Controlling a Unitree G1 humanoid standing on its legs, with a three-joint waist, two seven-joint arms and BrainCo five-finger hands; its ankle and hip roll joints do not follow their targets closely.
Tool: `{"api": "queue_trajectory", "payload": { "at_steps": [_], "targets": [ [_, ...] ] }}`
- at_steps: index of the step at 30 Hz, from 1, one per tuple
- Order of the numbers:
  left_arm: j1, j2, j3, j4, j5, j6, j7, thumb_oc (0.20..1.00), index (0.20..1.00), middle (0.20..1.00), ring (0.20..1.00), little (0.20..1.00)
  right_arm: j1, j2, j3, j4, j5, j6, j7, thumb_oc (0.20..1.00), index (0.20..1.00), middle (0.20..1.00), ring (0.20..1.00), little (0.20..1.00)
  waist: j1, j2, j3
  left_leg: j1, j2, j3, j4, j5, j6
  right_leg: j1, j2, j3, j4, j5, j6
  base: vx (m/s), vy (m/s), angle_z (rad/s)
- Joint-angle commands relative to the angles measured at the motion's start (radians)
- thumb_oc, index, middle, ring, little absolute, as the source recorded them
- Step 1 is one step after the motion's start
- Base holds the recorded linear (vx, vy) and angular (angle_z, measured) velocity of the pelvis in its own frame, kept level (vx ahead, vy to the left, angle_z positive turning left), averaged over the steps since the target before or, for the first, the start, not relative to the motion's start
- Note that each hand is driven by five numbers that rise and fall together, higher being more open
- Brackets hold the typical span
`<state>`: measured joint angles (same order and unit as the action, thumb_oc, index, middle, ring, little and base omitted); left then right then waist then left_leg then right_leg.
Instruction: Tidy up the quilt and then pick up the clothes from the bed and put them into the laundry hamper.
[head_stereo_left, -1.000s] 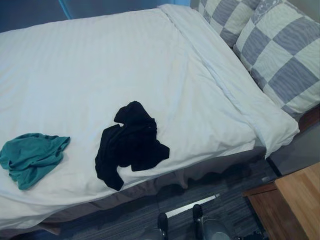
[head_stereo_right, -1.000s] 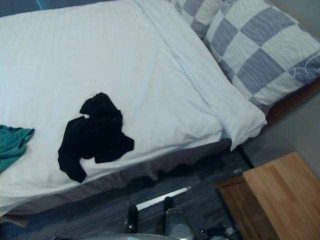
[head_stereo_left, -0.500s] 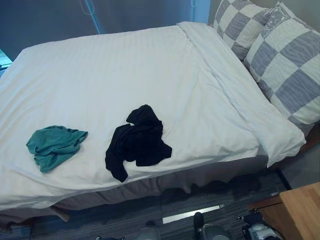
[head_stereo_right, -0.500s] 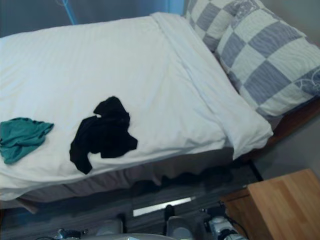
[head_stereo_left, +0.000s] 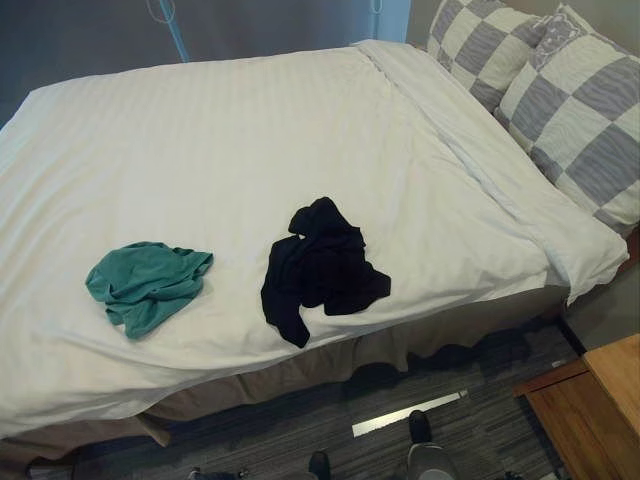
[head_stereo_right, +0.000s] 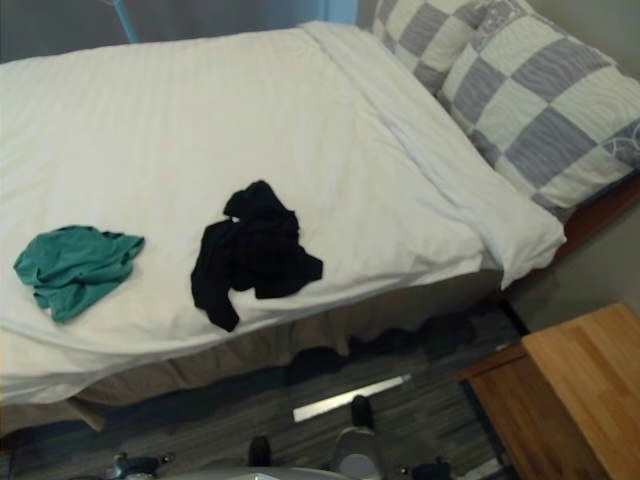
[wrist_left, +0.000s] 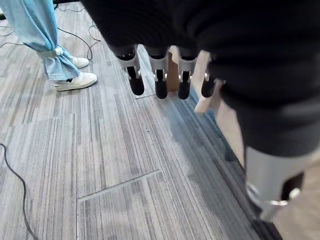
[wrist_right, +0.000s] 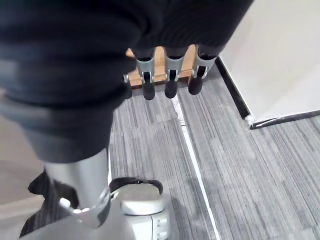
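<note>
The white quilt lies spread flat over the bed, reasonably smooth, with checked pillows at the upper right of the frame. Two garments rest on it near the lower edge: a black garment at centre and a teal garment to its left, well apart. The left hand hangs over grey floor, fingers straight and relaxed, holding nothing; a person's shoes stand nearby. The right hand hangs likewise, empty, near a wooden cabinet. Judgement: the teal garment lies nearer the left arm, the black one roughly central.
</note>
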<state>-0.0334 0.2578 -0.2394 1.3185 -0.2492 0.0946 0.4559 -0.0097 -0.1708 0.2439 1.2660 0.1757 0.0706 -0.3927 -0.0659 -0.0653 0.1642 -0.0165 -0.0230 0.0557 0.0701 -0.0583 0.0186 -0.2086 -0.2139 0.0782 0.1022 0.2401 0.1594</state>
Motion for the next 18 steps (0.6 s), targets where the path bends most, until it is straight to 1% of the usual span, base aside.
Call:
{"api": "queue_trajectory", "payload": {
  "at_steps": [1,2,3,4,6,8,11,15,17,18],
  "targets": [
    [-0.025,0.022,0.066,0.004,-0.153,-0.032,0.039,1.0,1.0,1.0,1.0,1.0,-0.048,-0.07,0.019,-0.048,0.067,-0.006,-0.005,1.0,1.0,1.0,1.0,1.0,0.01,0.017,0.065,-0.018,0.074,-0.055,0.008,0.012,0.002,0.045,0.026,-0.061,0.156,-0.172,-0.021,-0.01,0.042,-0.42],
    [-0.028,0.017,0.116,0.01,-0.232,-0.038,0.062,1.0,1.0,1.0,1.0,1.0,-0.045,-0.059,-0.007,-0.016,0.142,0.002,0.001,1.0,1.0,1.0,1.0,1.0,0.005,0.012,0.062,-0.006,0.06,-0.067,-0.016,0.012,0.005,0.046,0.07,-0.054,0.114,-0.193,-0.026,0.01,0.028,-0.24],
    [-0.029,0.015,0.128,0.012,-0.239,-0.043,0.07,1.0,1.0,1.0,1.0,1.0,-0.045,-0.056,-0.017,-0.007,0.168,0.005,-0.003,1.0,1.0,1.0,1.0,1.0,0.003,0.012,0.06,-0.005,0.056,-0.072,-0.024,0.014,0.006,0.049,0.082,-0.045,0.102,-0.198,-0.03,0.04,0.004,-0.08],
    [-0.03,0.009,0.148,0.014,-0.232,-0.052,0.105,1.0,1.0,1.0,1.0,1.0,-0.038,-0.048,-0.045,0.015,0.198,0.014,-0.007,1.0,1.0,1.0,1.0,1.0,-0.001,0.015,0.051,-0.004,0.042,-0.099,-0.044,0.02,0.01,0.056,0.104,-0.009,0.084,-0.202,-0.035,0.05,-0.023,0.19],
    [-0.026,0.006,0.159,0.013,-0.202,-0.045,0.13,1.0,1.0,1.0,1.0,1.0,-0.031,-0.045,-0.062,0.027,0.213,0.002,-0.021,1.0,1.0,1.0,1.0,1.0,0.002,0.017,0.042,-0.006,0.033,-0.113,-0.054,0.027,0.012,0.068,0.116,0.007,0.075,-0.209,-0.037,0.05,-0.039,0.45],
    [-0.011,0.009,0.158,0.015,-0.165,-0.028,0.122,1.0,1.0,1.0,1.0,1.0,-0.036,-0.05,-0.073,0.02,0.223,-0.003,-0.029,1.0,1.0,1.0,1.0,1.0,0.012,0.018,0.037,-0.015,0.031,-0.114,-0.049,0.031,0.012,0.075,0.112,-0.004,0.077,-0.213,-0.035,0.02,-0.036,0.52],
    [0.009,0.01,0.147,0.018,-0.135,-0.021,0.128,1.0,1.0,1.0,1.0,1.0,-0.045,-0.055,-0.079,0.007,0.209,0.011,-0.029,1.0,1.0,1.0,1.0,1.0,0.018,0.019,0.037,-0.018,0.034,-0.098,-0.031,0.024,0.013,0.084,0.109,-0.018,0.085,-0.225,-0.038,0.03,-0.047,0.1],
    [0.027,0.007,0.143,0.019,-0.101,-0.004,0.109,1.0,1.0,1.0,1.0,1.0,-0.033,-0.051,-0.061,0.0,0.188,0.007,-0.021,1.0,1.0,1.0,1.0,1.0,0.017,0.011,0.021,-0.008,0.053,-0.099,0.004,0.007,0.001,0.119,0.114,-0.003,0.061,-0.241,-0.051,0.08,-0.145,0.04],
    [0.034,-0.003,0.138,0.014,-0.095,-0.001,0.117,1.0,1.0,1.0,1.0,1.0,-0.033,-0.051,-0.045,-0.001,0.139,0.012,-0.018,1.0,1.0,1.0,1.0,1.0,0.014,0.003,0.016,-0.014,0.064,-0.102,0.055,-0.01,-0.009,0.129,0.117,0.004,0.059,-0.248,-0.063,0.07,-0.164,0.19],
    [0.037,-0.009,0.141,0.008,-0.095,-0.005,0.129,1.0,1.0,1.0,1.0,1.0,-0.037,-0.055,-0.029,-0.002,0.105,0.018,-0.017,1.0,1.0,1.0,1.0,1.0,0.012,-0.004,0.016,-0.026,0.071,-0.092,0.115,-0.035,-0.013,0.128,0.116,-0.002,0.069,-0.258,-0.074,0.03,-0.124,0.14]
  ]
}}
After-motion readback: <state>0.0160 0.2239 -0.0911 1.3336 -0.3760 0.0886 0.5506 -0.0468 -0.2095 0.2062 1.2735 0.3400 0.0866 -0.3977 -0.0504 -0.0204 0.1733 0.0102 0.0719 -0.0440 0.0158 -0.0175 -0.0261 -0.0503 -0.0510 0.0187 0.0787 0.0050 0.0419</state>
